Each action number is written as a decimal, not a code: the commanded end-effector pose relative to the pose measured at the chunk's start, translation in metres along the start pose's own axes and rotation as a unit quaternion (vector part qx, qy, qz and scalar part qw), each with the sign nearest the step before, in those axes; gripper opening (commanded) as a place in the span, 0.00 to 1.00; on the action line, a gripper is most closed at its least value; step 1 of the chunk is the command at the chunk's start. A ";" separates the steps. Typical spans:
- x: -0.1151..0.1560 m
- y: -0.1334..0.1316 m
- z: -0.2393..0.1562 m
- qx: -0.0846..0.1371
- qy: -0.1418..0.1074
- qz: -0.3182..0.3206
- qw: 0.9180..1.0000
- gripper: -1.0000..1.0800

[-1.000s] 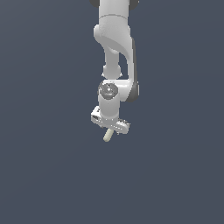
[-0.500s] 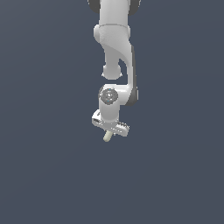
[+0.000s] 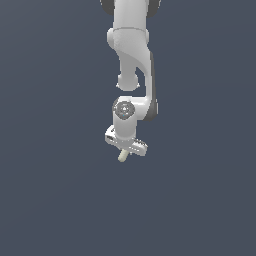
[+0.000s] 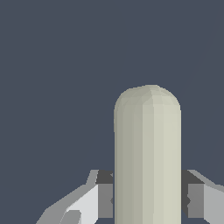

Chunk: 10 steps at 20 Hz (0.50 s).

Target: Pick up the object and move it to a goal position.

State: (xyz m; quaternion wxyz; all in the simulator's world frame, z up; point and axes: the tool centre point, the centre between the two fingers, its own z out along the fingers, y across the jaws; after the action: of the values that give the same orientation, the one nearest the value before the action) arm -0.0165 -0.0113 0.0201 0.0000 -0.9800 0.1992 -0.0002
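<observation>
gripper (image 3: pixel 126 150) clenched on rod (image 3: pixel 122 156) | rod sits between the fingers (image 4: pixel 87 205), touching both, long axis running on from the gripper past the fingertips, tilted toward exterior view's left | no desk edge or corner visible | goal not visible; carry direction cannot be judged

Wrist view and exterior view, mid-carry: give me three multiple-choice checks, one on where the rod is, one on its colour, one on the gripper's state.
1. Where is the rod?
A. Lying apart from the arm
B. Between the gripper's fingers
C. On a tray

2. What colour is the rod?
A. Red
B. Cream
C. Black

3. How is the gripper?
A. Shut on the rod
B. Wide open, holding nothing
C. Out of view

Answers:
1 B: the rod sits between the fingers.
2 B: it renders off-white in both views.
3 A: the gripper has the rod poking out below it, fingers flanking both sides.
</observation>
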 end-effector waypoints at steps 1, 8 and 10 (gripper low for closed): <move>0.000 -0.001 -0.001 0.000 0.000 0.000 1.000 0.00; -0.001 -0.018 -0.025 0.000 0.000 0.000 1.000 0.00; -0.001 -0.027 -0.037 0.000 0.000 0.000 1.000 0.00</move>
State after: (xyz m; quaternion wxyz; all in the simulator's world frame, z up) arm -0.0093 0.0076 0.0482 -0.0001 -0.9799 0.1995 0.0002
